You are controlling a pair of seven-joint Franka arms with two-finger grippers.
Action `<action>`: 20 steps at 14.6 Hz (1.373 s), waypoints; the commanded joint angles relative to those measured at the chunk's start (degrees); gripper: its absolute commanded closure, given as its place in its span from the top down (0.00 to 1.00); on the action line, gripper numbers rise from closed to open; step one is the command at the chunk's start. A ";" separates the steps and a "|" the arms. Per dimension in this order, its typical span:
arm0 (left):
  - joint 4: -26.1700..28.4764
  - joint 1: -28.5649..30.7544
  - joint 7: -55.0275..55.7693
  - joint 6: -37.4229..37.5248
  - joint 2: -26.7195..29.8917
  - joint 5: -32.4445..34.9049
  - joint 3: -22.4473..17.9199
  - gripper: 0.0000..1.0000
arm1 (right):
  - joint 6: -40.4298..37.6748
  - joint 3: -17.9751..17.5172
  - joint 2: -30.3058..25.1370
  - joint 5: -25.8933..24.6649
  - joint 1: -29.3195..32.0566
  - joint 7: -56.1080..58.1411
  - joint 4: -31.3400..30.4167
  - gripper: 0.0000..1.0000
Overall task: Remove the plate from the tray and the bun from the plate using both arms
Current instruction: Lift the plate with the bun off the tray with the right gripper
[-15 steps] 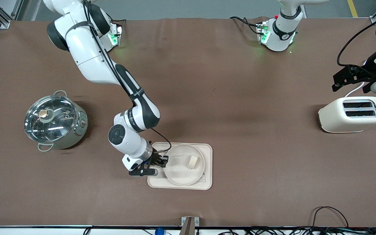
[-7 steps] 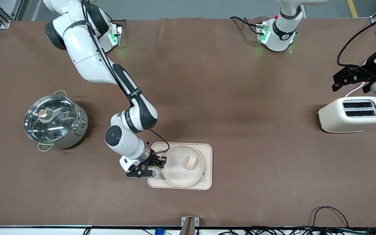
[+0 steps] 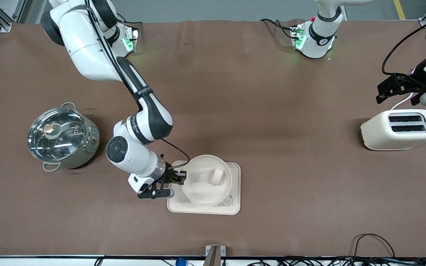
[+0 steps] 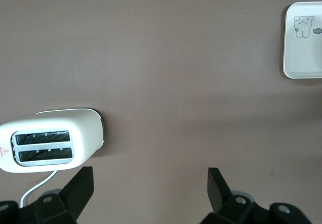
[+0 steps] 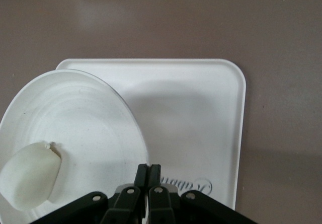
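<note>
Right gripper [image 3: 178, 177]: fingers pinched shut on rim of the plate [image 3: 206, 180] at its 9 o'clock edge in the front view. Plate held lifted over the tray [image 3: 232, 207], overhanging the tray's 12 o'clock edge. The bun [image 3: 217, 176] resting in the plate, toward 3 o'clock of its centre. Rabbit drawing on tray exposed at 5 o'clock of the plate. Left gripper [image 3: 398, 89]: waiting, fingers spread wide, above the toaster [image 3: 399, 129]. Lidded pot [image 3: 62, 136] standing well apart, at 9 o'clock of the tray.
</note>
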State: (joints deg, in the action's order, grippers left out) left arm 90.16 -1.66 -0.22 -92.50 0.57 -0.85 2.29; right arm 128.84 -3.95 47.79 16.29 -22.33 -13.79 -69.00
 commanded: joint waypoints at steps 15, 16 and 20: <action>-0.51 0.16 -0.30 1.18 -0.13 0.94 0.18 1.00 | 18.73 -1.15 -19.75 0.85 -8.69 3.77 -41.83 0.01; -0.51 0.16 -0.30 1.79 -0.22 0.94 0.09 1.00 | 19.25 -1.15 -19.66 0.85 -9.13 3.77 -41.92 0.01; -0.51 0.25 0.13 3.11 -0.22 0.94 0.17 1.00 | 19.43 -1.15 -18.44 0.94 -8.79 3.95 -41.31 0.01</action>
State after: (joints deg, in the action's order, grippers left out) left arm 90.20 -1.50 -0.22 -90.39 0.49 -0.85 2.28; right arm 147.54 -5.08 31.10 16.28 -31.35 -10.78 -107.93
